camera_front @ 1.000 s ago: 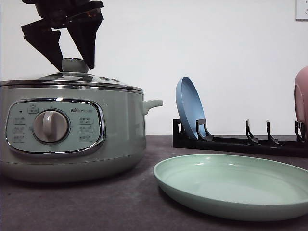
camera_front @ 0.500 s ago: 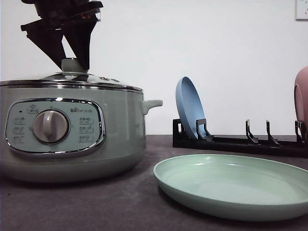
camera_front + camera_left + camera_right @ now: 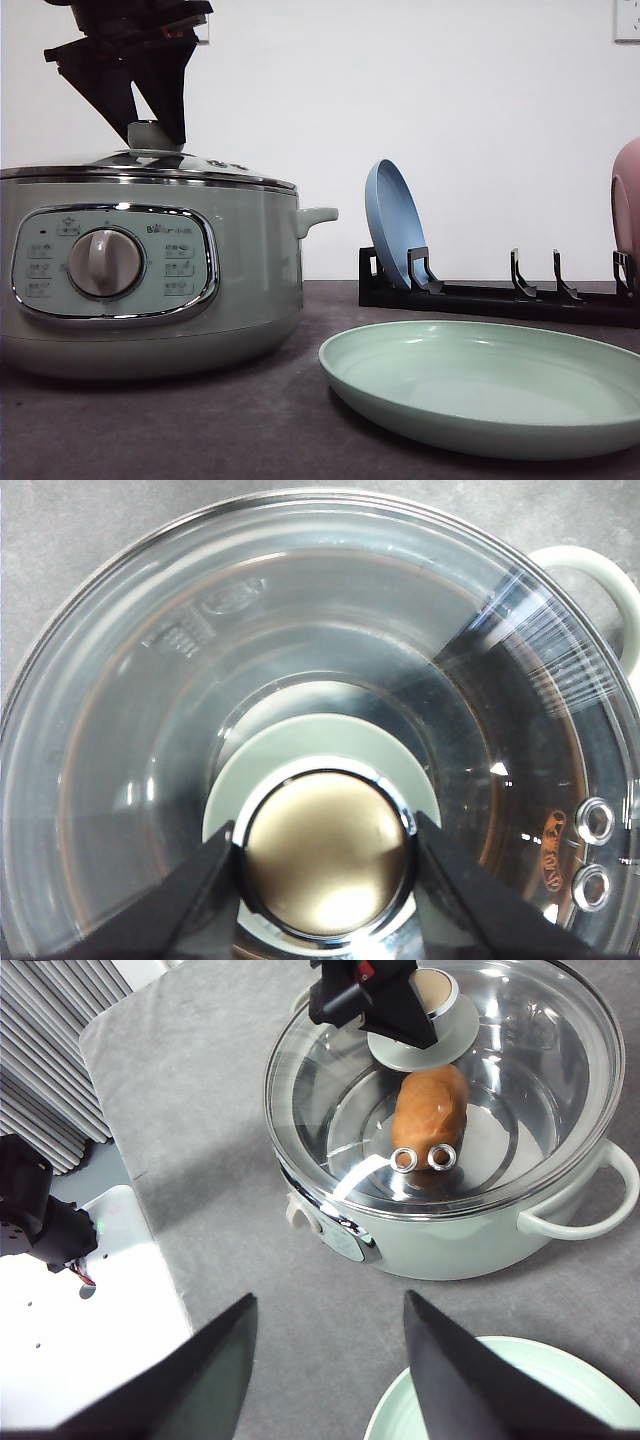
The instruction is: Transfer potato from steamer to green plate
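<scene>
Left hand (image 3: 325, 852) clamped on lid knob (image 3: 326, 852): the lid must come off first. Potato (image 3: 430, 1108) inside steamer (image 3: 150, 270). Right hand (image 3: 330, 1365) apart, above counter (image 3: 220, 1160) beside green plate (image 3: 490, 385).

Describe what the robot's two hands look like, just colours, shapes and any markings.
Both are matte black with flat, wedge-shaped fingers tapering to points. The left hand has angular black housing above its fingers in the front view, and the right wrist view shows a small red spot on top of it. The right hand shows two broad, plain black triangular fingers. No cables or printed markings are visible on either.
</scene>
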{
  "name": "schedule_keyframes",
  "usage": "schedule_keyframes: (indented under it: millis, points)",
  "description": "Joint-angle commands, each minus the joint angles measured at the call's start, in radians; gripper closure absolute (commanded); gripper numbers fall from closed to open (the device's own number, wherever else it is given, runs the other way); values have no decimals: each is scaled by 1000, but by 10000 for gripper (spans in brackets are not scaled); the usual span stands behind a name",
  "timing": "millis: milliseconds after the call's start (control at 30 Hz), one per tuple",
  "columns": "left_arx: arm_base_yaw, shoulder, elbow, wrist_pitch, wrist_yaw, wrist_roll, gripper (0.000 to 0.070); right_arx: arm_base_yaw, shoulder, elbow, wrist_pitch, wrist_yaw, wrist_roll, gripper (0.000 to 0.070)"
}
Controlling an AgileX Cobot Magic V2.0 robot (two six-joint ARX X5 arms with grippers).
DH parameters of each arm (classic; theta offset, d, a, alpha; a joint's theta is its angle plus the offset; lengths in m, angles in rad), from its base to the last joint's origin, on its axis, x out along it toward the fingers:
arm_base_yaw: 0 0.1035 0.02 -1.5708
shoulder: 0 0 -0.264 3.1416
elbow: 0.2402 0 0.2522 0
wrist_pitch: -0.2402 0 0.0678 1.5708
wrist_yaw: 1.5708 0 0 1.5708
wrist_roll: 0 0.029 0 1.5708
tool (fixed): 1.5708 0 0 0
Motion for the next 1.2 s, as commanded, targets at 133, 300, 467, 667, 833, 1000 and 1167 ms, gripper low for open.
schedule_keyframes:
  millis: [133, 300, 467, 667, 833, 1000, 1167]
  points:
    - [-3, -61, 21, 19, 2, -28, 699, 9, 10, 19, 5, 1, -12, 412]
    - [7, -129, 21, 18, 1, -29, 699, 9, 10, 19, 5, 1, -12, 412]
    - [35, -205, 21, 10, -7, -33, 699, 9, 10, 19, 5, 1, -12, 412]
    - [85, -291, 21, -38, -92, -33, 699, 9, 10, 19, 3, 0, -12, 412]
    - [163, -339, 21, -81, -159, -33, 699, 9, 10, 19, 3, 1, -12, 412]
    - [253, -362, 21, -107, -178, -33, 699, 9, 10, 19, 3, 1, -11, 412]
    - [336, -365, 21, -121, -178, -32, 699, 9, 10, 19, 2, 1, -11, 412]
